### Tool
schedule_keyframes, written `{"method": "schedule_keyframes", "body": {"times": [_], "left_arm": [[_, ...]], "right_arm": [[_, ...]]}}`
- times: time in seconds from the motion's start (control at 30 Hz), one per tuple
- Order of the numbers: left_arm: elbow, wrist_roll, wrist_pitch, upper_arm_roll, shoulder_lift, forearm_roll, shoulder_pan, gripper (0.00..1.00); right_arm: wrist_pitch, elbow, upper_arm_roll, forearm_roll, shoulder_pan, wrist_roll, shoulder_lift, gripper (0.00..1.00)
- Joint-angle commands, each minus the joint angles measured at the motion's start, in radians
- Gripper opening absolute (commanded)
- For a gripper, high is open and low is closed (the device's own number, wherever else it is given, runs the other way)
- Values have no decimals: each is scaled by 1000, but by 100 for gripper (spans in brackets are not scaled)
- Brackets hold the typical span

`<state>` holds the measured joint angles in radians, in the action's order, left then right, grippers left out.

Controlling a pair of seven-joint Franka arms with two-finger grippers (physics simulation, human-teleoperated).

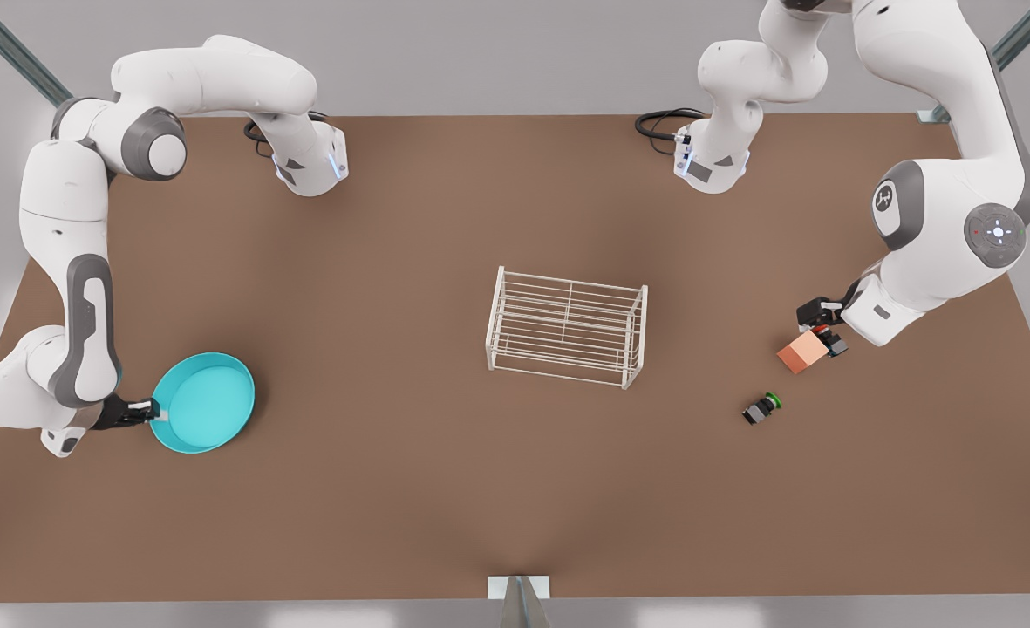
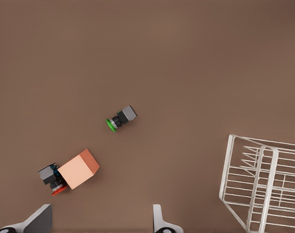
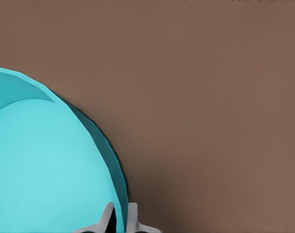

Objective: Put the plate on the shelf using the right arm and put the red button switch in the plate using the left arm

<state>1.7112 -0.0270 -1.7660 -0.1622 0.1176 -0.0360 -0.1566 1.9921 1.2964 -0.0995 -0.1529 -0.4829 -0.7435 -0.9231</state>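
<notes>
The right end effector sits at the front view's left, its two fingers pinched on the rim of the plate, one inside and one outside the raised edge. The plate lies low on the brown counter, well apart from the shelf.

The shelf stands upright at the counter's middle, its long axis running across the front view with a slight tilt, bars parallel to that axis.

The left end effector hangs at the front view's right, fingers spread wide. Just beside it the red switch lies on its side, touching an orange-pink cube; its body points along the cube's face, red cap toward the left end effector. A green-capped switch lies apart, also on its side, between the cube and the shelf's near end.
</notes>
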Motion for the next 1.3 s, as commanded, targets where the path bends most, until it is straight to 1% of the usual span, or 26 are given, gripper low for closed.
{"method": "schedule_keyframes", "body": {"times": [0.0,0.17,0.2,0.23,0.27,0.3,0.33,0.37,0.4,0.43,0.47,0.5,0.53,0.6,0.63,0.67,0.73,0.77,0.87,0.93,1.0,1.07,1.2,1.27], "left_arm": [[1,-5,0,0,-1,1,0,100],[2,9,17,0,-4,1,-1,100],[-4,6,69,1,-10,2,-1,100],[-71,6,143,4,-1,14,-1,100],[-62,12,177,6,13,50,-8,100],[-39,24,178,6,16,53,-8,100],[-56,67,168,4,42,65,-12,100],[-59,18,126,-2,79,70,52,100],[-48,22,91,-14,88,68,92,100],[19,-23,-27,-19,88,62,253,100],[27,-83,-35,-19,96,62,292,100],[30,-79,-47,-20,103,71,292,100],[97,-67,-163,-22,108,71,292,100],[110,-60,-283,-28,169,68,319,100],[136,-53,-346,-28,194,10,341,100],[162,-31,-352,-28,200,-35,356,100],[225,4,-409,-28,195,-45,394,100],[315,28,-530,-28,177,-45,393,100],[513,110,-684,-17,96,-42,368,100],[535,110,-733,-19,103,-36,367,100],[553,113,-791,-20,128,-45,376,100],[596,113,-871,-22,140,-47,382,100],[617,111,-883,-20,142,-47,382,100],[631,111,-914,-20,149,-47,382,100]], "right_arm": [[-15,0,0,0,1,-86,3,22],[-85,-3,-16,-20,-3,-88,32,21],[-101,-3,-22,-20,-6,-88,32,20],[-116,-3,-37,-27,-16,-88,36,20],[-128,-3,-40,-42,-19,-96,47,20],[-148,-3,-40,-50,-19,-99,49,20],[-173,-3,-43,-77,-19,-103,63,20],[-205,-3,-45,-102,-19,-103,82,20],[-252,-3,-54,-120,-13,-99,107,20],[-291,-2,-75,-145,-6,-85,142,20],[-312,1,-111,-145,-5,-65,168,20],[-326,0,-150,-143,-5,-27,190,20],[-334,0,-180,-143,1,-1,208,20],[-349,-3,-186,-143,53,73,247,20],[-360,-5,-206,-145,78,134,267,20],[-363,-5,-220,-145,101,188,283,20],[-365,-5,-243,-145,173,317,320,20],[-366,-5,-261,-143,201,391,331,20],[-398,-6,-266,-143,305,604,349,20],[-398,-3,-304,-143,349,703,349,20],[-398,-3,-304,-140,418,802,349,20],[-398,-5,-304,-143,454,871,365,20],[-366,-8,-301,-146,552,987,366,20],[-317,-8,-296,-142,626,1055,351,20]]}}
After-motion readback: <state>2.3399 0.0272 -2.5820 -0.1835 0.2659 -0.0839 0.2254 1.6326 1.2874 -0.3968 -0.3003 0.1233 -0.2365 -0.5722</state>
